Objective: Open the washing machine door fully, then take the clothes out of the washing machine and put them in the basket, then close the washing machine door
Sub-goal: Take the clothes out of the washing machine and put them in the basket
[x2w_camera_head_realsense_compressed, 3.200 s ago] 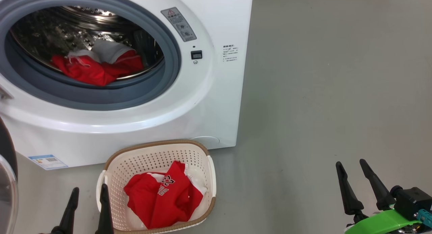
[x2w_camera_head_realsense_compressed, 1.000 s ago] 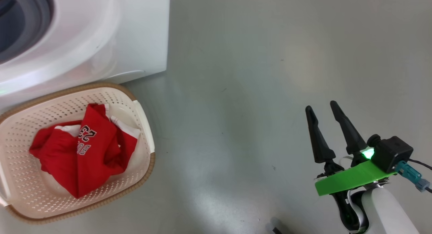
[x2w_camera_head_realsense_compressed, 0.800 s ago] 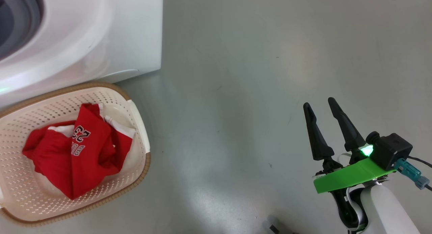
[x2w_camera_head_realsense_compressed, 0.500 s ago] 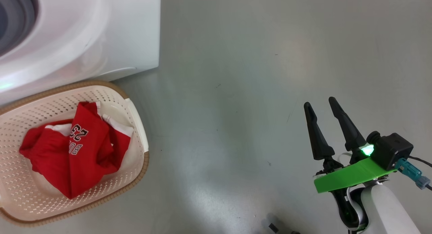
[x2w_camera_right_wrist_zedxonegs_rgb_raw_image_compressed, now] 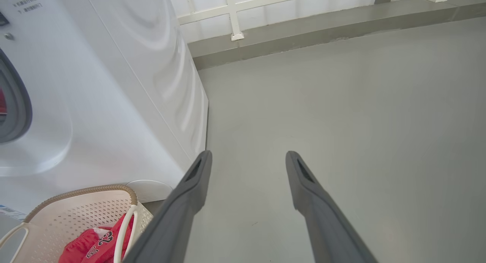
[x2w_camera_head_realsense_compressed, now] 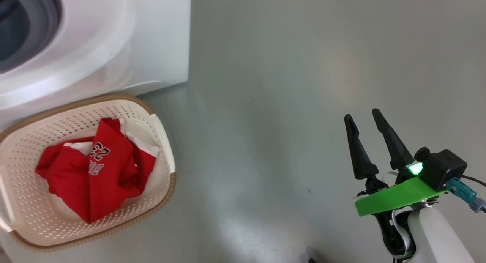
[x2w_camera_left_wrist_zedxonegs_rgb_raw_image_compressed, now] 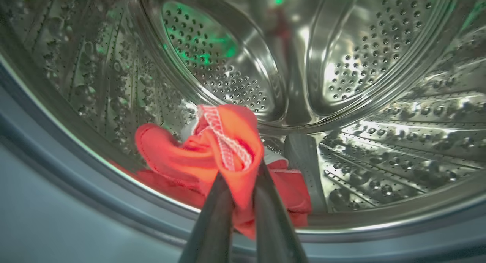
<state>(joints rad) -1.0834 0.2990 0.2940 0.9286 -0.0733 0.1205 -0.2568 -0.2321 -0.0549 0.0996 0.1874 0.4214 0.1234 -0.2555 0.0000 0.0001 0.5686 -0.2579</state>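
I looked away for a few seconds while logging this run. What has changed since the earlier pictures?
The left gripper, which stood open beside the basket, has reached into the drum and closed on a red garment there. The head camera has shifted, so that whole view moved. Unchanged: the right gripper open above the floor, and the red jersey lying in the basket.

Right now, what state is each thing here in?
washing machine: opening uncovered.
left gripper: shut on drum garment.
drum garment: pinched, inside the machine.
basket: upright, partly filled.
basket garment: crumpled, loose.
right gripper: open, empty.
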